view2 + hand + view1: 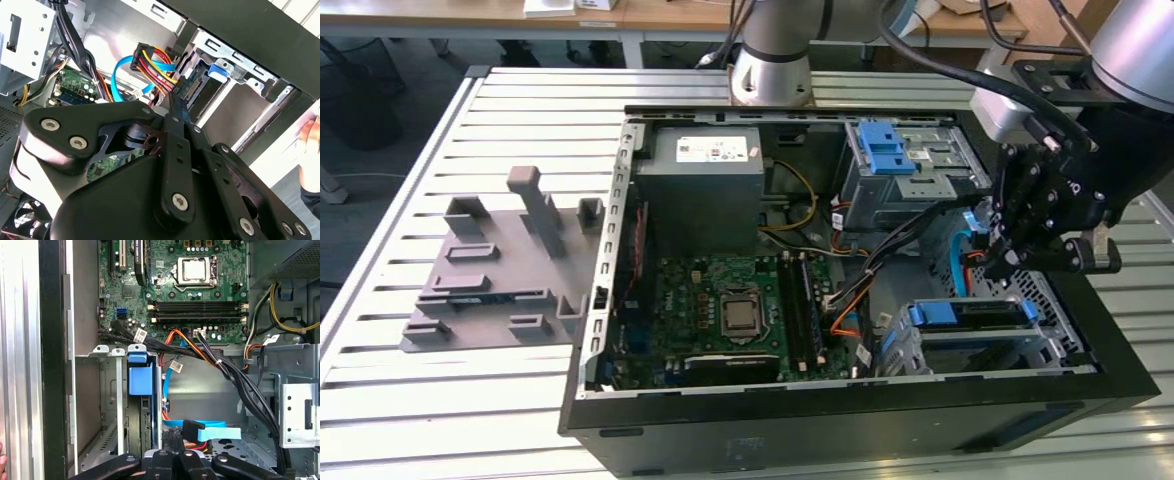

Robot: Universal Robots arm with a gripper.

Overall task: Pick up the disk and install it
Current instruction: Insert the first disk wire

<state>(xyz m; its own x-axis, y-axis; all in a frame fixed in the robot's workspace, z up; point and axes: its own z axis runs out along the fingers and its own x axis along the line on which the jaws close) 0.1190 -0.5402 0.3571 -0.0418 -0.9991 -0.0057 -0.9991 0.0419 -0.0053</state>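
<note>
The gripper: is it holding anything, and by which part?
Cannot be told. The gripper is at the top of the computer case, near the drive bay.

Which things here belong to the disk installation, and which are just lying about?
Part of the job:
hand, over the open case
drive bay with blue latch, nearest the hand
blue data cable by the hand

Lying about:
power-supply box
motherboard
grey fixture on the table

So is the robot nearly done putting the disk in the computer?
Nearly, it seems. The disk already sits in its bay under the blue latch. The gripper hovers right beside it, by the blue cable. Whether the disk is fully clicked in, I can't tell.
</note>
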